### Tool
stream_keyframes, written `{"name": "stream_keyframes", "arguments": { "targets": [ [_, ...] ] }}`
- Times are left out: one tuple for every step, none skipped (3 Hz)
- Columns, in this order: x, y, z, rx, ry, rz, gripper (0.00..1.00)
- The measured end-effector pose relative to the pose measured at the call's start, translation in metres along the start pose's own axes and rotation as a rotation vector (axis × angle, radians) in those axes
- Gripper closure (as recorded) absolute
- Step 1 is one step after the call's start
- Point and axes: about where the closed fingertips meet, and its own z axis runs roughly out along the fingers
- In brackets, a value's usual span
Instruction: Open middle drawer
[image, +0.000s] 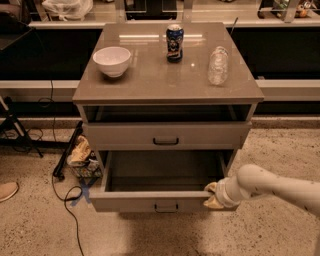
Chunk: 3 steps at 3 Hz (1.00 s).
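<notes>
Grey middle drawer, pulled well out toward the near side. Gripper at its near right corner (gripping the top edge of the front). Risk of skewing and jamming from off-centre pulling, or slipping off.

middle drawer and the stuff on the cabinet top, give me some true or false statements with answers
1. The middle drawer is pulled out. True.
2. The hand is on the drawer's black bar handle. False: it is at the right end of the drawer front, apart from the handle.
3. A white bowl sits on the left of the cabinet top. True.
4. The drink can is inside the open drawer. False: it stands upright on the cabinet top, towards the back.
</notes>
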Motion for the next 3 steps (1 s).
{"name": "stream_keyframes", "arguments": {
  "targets": [
    [0.000,0.003,0.000,0.001,-0.002,0.006,1.00],
    [0.000,0.003,-0.001,0.001,-0.002,0.006,1.00],
    [0.001,0.025,0.001,0.008,-0.015,0.046,1.00]
  ]
}}
